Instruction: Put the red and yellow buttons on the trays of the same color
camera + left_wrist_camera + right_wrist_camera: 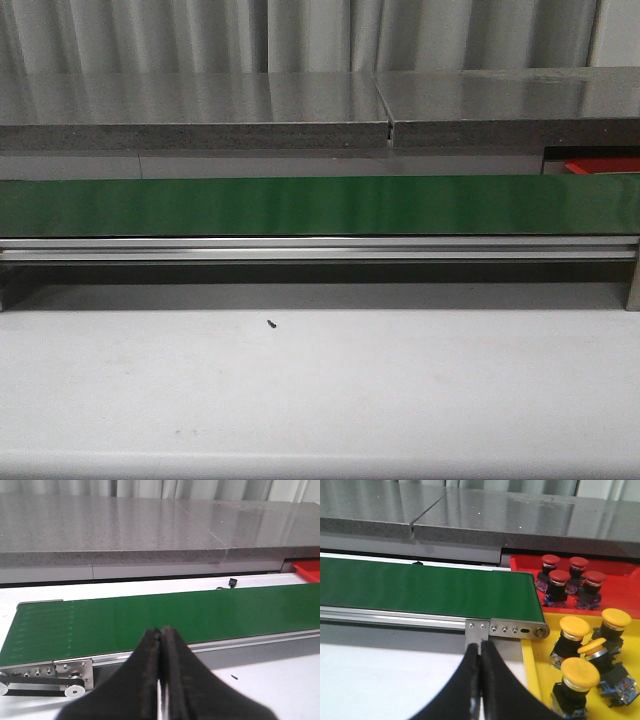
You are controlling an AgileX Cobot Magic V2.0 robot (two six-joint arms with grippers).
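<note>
Yellow mushroom-head buttons [580,674] sit in the yellow plastic tray [535,680] just beside the right gripper [480,652], whose black fingers are pressed together, empty. Red buttons [559,577] stand in the red tray [620,587] beyond. The left gripper [161,637], likewise closed, hovers before the bare green conveyor belt [150,615].

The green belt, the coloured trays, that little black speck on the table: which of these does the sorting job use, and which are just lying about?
Part of the job:
- red tray with four red buttons
- yellow tray with four yellow buttons
- green belt, bare now
- left gripper and right gripper, jaws shut

Just lying about:
- black speck on white table
- grey counter
</note>
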